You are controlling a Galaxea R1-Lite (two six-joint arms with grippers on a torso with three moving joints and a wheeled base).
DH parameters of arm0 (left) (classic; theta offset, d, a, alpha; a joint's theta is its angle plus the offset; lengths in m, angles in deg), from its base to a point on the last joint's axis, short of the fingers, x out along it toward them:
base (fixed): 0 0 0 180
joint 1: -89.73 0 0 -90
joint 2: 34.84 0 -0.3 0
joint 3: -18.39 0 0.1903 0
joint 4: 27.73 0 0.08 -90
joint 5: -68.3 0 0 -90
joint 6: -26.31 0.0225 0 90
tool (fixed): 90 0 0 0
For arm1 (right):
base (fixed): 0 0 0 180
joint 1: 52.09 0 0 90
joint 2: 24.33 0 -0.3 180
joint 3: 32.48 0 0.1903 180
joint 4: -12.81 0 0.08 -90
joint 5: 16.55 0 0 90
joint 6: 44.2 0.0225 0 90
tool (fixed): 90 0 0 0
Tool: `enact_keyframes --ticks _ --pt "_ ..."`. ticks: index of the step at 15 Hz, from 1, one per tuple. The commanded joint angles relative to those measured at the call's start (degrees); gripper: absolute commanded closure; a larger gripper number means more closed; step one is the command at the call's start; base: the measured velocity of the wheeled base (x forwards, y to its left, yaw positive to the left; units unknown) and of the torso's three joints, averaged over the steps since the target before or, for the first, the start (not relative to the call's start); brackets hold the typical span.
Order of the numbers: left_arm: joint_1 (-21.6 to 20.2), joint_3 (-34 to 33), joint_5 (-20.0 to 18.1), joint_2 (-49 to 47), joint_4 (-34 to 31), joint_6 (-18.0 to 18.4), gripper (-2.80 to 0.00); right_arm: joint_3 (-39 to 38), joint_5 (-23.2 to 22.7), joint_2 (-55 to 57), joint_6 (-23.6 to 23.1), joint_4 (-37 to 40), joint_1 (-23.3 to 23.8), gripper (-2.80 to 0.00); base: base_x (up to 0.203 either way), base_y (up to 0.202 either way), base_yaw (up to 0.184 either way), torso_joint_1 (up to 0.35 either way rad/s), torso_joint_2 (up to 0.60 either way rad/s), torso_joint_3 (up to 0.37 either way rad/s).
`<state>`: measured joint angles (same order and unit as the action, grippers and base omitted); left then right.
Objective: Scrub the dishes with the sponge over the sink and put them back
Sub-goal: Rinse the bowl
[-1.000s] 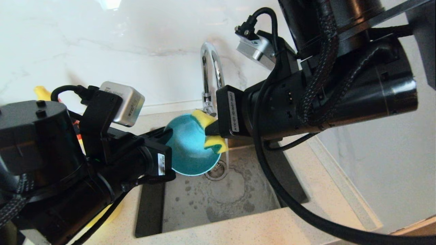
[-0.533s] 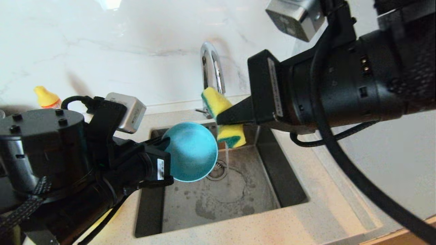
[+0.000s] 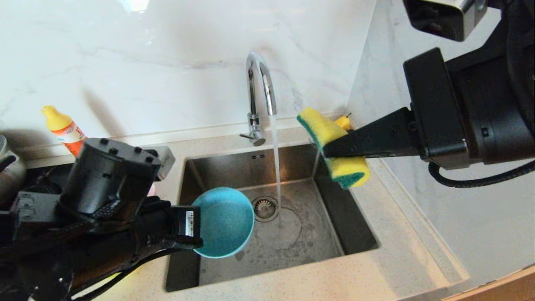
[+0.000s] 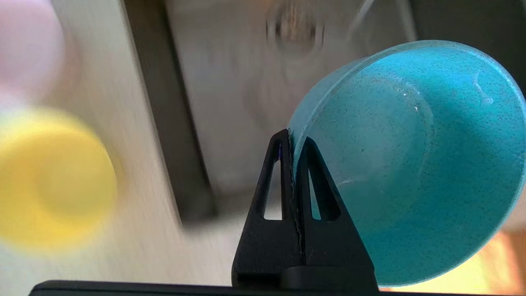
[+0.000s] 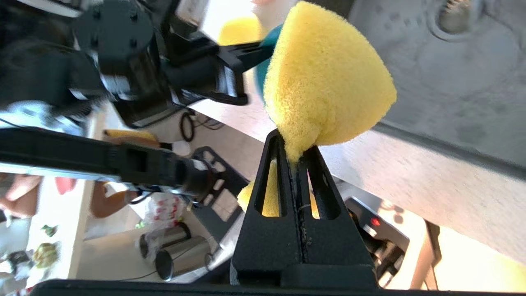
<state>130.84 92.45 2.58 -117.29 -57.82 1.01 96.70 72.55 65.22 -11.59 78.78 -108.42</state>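
Over the left part of the steel sink hangs the light blue bowl, tilted with its hollow facing up toward the head camera. My left gripper is shut on its rim; the left wrist view shows both fingers pinching the bowl at its edge. Above the sink's right rim, well apart from the bowl, my right gripper is shut on the yellow and green sponge. The squeezed sponge bulges past the fingertips. A yellow bowl and a pink bowl rest on the counter left of the sink.
Water runs from the curved chrome tap down to the drain strainer. A yellow-capped orange bottle stands at the back left. A yellow pear sits in the corner behind the sponge. The wall closes in on the right.
My right gripper has drawn the sponge off the blue bowl, up and to the right. My left gripper has rolled and carried the bowl lower, toward the sink's front left.
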Motion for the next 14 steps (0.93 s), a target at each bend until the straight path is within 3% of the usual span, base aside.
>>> enact_keyframes --ticks 1,6,11,14 --pt "-1.34 4.56 -3.98 -5.34 -8.22 -6.82 0.0 -2.92 0.27 -2.07 0.17 0.06 0.73 0.0 0.0 0.0 0.0 0.0 0.0 0.0" --pt "-3.53 13.96 -8.92 -16.77 -9.5 -15.95 0.0 -4.29 0.29 -2.98 0.11 -0.07 0.79 0.0 0.0 0.0 0.0 0.0 0.0 0.0" --pt "-6.41 24.76 -8.52 -26.93 -8.87 -22.15 0.0 -5.99 0.29 -3.0 0.09 -0.15 0.79 0.0 0.0 0.0 0.0 0.0 0.0 0.0" --pt "-7.43 29.51 -7.05 -30.73 -6.61 -23.52 0.0 -5.97 0.24 -3.03 0.0 -0.15 0.79 0.0 0.0 0.0 0.0 0.0 0.0 0.0"
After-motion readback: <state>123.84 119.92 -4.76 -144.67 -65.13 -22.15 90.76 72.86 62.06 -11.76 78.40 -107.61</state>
